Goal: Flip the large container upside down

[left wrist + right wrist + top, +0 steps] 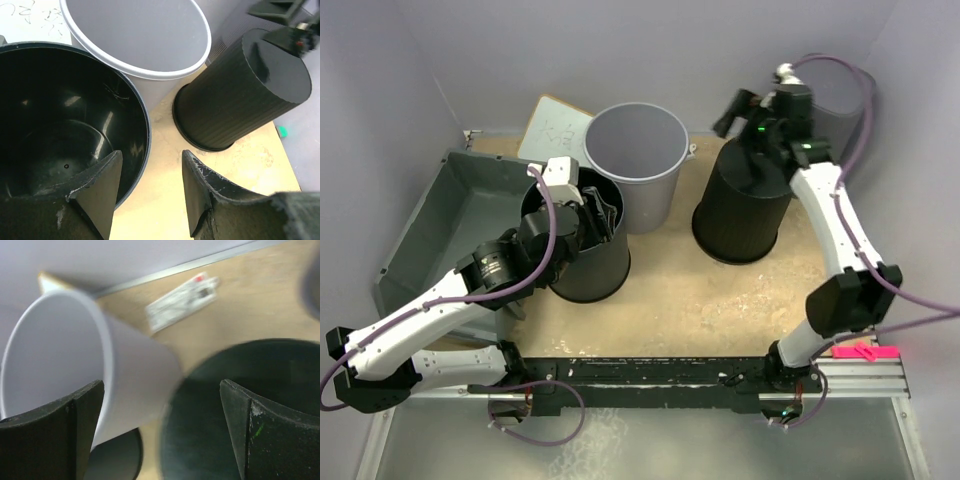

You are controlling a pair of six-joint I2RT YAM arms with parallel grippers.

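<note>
The large container (420,215), a wide shallow grey tub, sits open side up at the table's left, partly under my left arm. It shows only in the top view. My left gripper (597,215) is open and empty, hovering over the right rim of an upright black bucket (590,265). In the left wrist view the left gripper (150,172) spans that bucket's rim (142,120) and bare table. My right gripper (740,118) is open and empty above an upside-down black bucket (740,215). In the right wrist view the right gripper (160,410) is over that bucket's base (215,430).
A round grey bucket (635,150) stands upright between the two black ones, also in the left wrist view (140,40) and the right wrist view (60,350). A white sheet (555,128) lies behind the tub. A dark bin (842,100) stands at the back right. A small card (182,300) lies by the wall.
</note>
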